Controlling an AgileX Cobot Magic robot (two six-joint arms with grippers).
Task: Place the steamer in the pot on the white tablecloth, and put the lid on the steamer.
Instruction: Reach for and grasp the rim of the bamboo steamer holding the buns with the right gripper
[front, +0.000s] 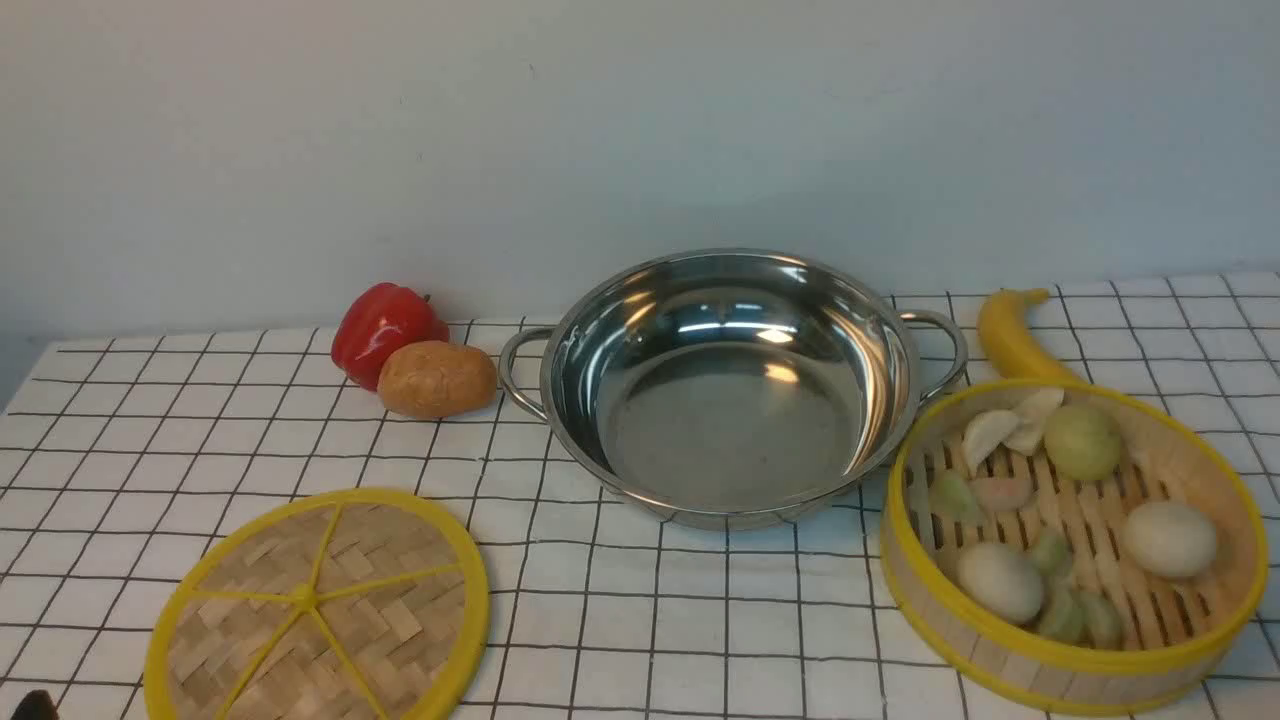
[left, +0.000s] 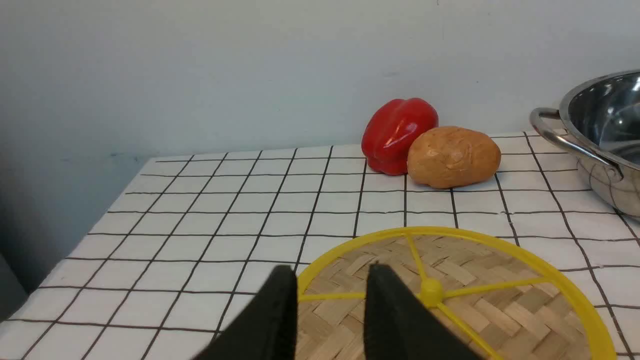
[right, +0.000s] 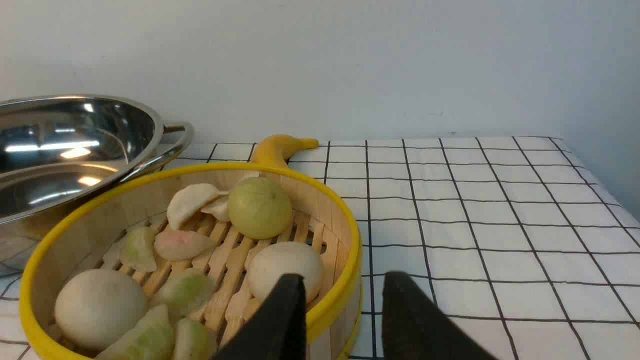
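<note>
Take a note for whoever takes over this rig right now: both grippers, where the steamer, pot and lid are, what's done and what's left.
Left gripper: open, empty, low by the near edge of the lid.
Right gripper: open, empty, low by the near rim of the steamer.
Pot: empty, mid white tablecloth.
Steamer: on the cloth, close on the pot's right, holding buns and dumplings.
Lid: flat on the cloth, front left of the pot.
Done: nothing yet.
Left: steamer into the pot, then lid onto the steamer.
</note>
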